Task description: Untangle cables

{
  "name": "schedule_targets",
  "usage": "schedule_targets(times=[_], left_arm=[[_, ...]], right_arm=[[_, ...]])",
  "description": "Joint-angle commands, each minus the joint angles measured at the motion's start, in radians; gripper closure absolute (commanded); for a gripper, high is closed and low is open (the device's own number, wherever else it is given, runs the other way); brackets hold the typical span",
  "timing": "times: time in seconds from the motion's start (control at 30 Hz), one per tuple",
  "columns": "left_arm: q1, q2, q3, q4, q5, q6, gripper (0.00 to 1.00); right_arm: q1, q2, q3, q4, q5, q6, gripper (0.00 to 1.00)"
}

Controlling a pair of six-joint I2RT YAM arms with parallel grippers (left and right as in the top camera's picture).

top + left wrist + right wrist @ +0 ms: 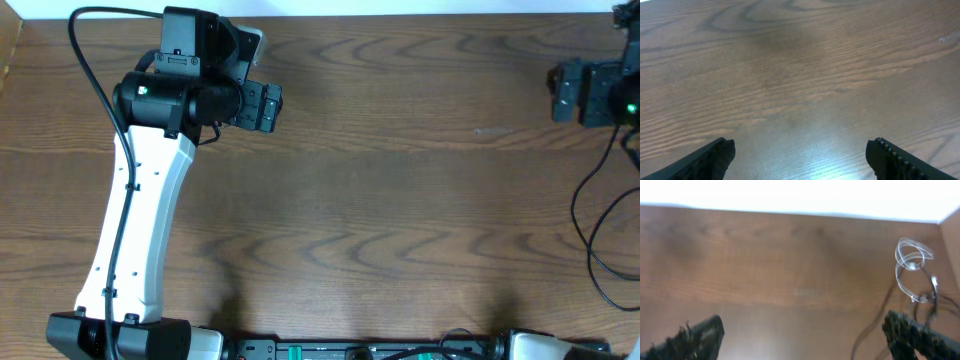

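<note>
Both end effectors are released and hold nothing. The left end effector (pixel 801 156) hovers over bare wood grain, its 2 fingers spread wide. The right end effector (pixel 803 332) is equally wide, near the far right corner of the worktop (pixel 400 190). In the right wrist view, the white cable (pixel 912 262) lies in 2 small loops ahead of the right finger (pixel 912 332). The black cable (pixel 929 302), blurred, crosses its lower end.
</note>
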Motion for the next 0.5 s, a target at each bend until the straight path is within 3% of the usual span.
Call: schedule_targets(times=[0.0,0.47], left_arm=[[0.002,0.004,0.003,-0.003,-0.009,0.020,0.10],[0.002,0.004,0.003,-0.003,-0.009,0.020,0.10]], right_arm=[[0.032,-0.103,-0.193,0.146,0.007,0.003,0.01],[0.123,-0.624,-1.205,1.043,0.008,0.003,0.01]])
